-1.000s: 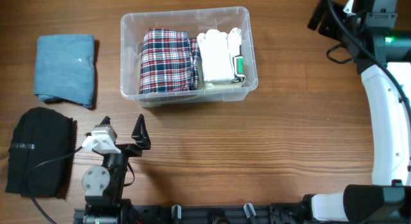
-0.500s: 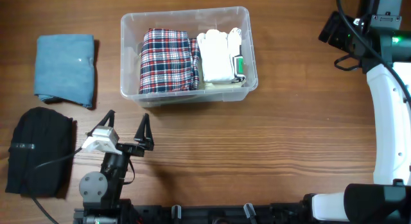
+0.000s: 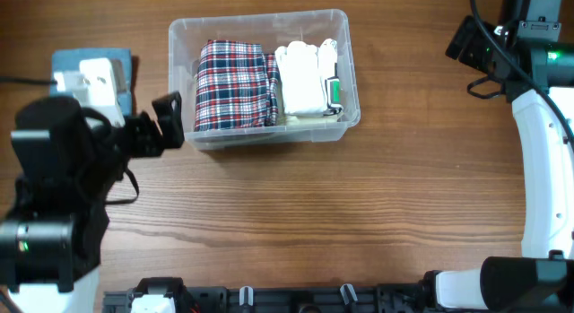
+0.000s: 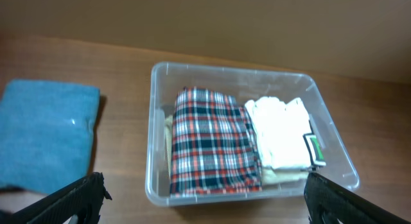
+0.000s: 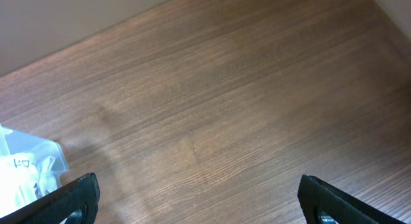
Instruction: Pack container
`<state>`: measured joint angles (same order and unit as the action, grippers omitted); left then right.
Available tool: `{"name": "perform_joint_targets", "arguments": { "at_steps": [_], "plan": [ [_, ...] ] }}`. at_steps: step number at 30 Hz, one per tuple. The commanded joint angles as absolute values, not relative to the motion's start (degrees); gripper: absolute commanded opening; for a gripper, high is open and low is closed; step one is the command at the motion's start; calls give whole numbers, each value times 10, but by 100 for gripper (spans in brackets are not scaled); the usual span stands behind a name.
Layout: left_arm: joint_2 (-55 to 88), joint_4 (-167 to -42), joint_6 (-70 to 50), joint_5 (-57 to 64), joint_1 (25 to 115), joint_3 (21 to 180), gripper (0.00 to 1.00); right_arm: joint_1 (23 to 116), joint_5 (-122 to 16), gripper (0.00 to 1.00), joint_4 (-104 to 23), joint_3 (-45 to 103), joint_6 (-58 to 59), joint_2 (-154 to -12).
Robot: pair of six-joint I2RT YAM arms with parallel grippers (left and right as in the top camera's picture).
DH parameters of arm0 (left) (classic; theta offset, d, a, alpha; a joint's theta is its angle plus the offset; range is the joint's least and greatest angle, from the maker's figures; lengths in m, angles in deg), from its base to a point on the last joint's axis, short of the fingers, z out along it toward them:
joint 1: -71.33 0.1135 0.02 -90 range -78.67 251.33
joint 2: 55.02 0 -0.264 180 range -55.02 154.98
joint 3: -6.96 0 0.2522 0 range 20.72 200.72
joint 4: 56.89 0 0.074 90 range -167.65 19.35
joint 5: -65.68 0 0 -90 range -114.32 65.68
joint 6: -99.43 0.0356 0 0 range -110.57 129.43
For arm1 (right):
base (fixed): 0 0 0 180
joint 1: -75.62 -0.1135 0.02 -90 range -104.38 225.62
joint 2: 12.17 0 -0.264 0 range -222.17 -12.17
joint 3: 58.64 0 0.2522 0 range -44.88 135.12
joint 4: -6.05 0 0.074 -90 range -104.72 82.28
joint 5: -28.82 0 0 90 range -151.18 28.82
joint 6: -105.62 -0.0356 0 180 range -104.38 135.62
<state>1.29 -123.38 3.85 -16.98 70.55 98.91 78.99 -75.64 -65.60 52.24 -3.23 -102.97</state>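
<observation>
The clear container (image 3: 269,139) stands at the table's back middle. It holds a folded plaid cloth (image 3: 235,84) on the left and a white folded cloth (image 3: 303,78) on the right. My left gripper (image 3: 161,125) hangs high, just left of the container, open and empty. In the left wrist view the container (image 4: 160,192), the plaid cloth (image 4: 212,147) and the white cloth (image 4: 282,131) lie ahead of the open left gripper (image 4: 205,201). My right gripper (image 5: 199,198) is open and empty over bare wood at the far right, with the container's corner (image 5: 54,156) at the left edge.
A folded blue towel (image 3: 121,66) lies left of the container, partly hidden by my left arm (image 3: 54,187); it also shows in the left wrist view (image 4: 45,134). The white right arm (image 3: 538,169) runs along the right edge.
My left arm has risen and swung toward the back left, and now covers the black garment and part of the blue towel. The right arm shifted slightly, then held still.
</observation>
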Motion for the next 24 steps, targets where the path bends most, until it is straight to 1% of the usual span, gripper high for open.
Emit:
{"name": "perform_joint_targets", "arguments": {
  "at_steps": [1,2,3,4,5,6,8,12,16,19,24],
  "plan": [
    [41,-1227,59,-203,709,1009,100,790,-766,100,-656,529,-39,-1023],
    [48,-1229,42,-248,709,1009,100,790,-766,100,-656,529,-39,-1023],
    [64,-1235,13,-322,709,1009,100,790,-766,100,-656,529,-39,-1023],
    [85,-1239,13,-371,709,1009,100,790,-766,100,-656,529,-39,-1023],
    [103,-1239,13,-399,709,1009,100,790,-766,100,-656,529,-39,-1023],
    [139,-1231,12,-451,709,1009,100,790,-766,100,-656,529,-39,-1023],
    [186,-1203,13,-500,712,1009,100,790,-766,100,-656,529,-39,-1023],
    [277,-1135,13,-508,767,1009,100,790,-766,100,-656,529,-39,-1023],
    [329,-1112,17,-507,832,1009,100,790,-766,100,-656,529,-39,-1023],
    [390,-1090,31,-493,850,1009,100,790,-766,100,-656,529,-39,-1023],
    [510,-1060,65,-482,849,1009,100,790,-766,100,-656,529,-39,-1023]
  ]
}}
